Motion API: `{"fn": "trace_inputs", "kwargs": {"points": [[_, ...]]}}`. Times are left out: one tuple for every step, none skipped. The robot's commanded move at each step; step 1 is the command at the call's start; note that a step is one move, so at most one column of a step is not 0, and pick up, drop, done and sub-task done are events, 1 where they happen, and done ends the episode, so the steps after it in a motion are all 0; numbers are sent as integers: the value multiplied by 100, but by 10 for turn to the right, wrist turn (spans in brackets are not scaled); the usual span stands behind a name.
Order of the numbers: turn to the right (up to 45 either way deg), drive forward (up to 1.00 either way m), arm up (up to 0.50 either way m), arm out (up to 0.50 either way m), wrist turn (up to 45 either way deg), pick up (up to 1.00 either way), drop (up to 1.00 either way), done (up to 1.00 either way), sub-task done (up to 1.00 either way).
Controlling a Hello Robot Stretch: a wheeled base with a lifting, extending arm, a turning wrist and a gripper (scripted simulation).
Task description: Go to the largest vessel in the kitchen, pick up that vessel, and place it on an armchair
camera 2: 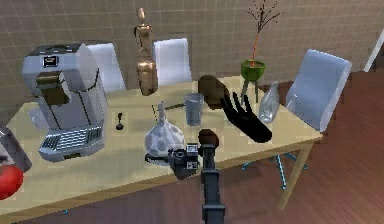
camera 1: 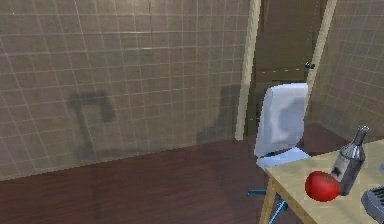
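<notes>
While the gripper (camera 2: 178,157) shows close to a white flask (camera 2: 161,133) on the table (camera 2: 110,168), I cannot tell if it holds anything; the tall brown vase (camera 2: 146,62) stands upright at the table's far side, near the coffee machine (camera 2: 65,95)

A pale wooden table (camera 2: 110,165) carried a grey coffee machine (camera 2: 65,100) at nine o'clock and a tall bronze jug (camera 2: 146,62) at twelve. A grey cup (camera 2: 193,108) stood at centre, with a grey-spotted white flask (camera 2: 162,135) at six. A black hand-shaped sculpture (camera 2: 245,115) stood at three, a green-potted bare-twig plant (camera 2: 255,70) at two, and a round red fruit (camera 2: 6,180) at eight.
</notes>
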Motion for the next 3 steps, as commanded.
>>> {"fn": "trace_inputs", "kwargs": {"points": [[0,0,10,0,0,0,0,0,0],[0,0,18,0,0,0,0,0,0],[0,0,0,0,-450,0,0,0,0]]}}
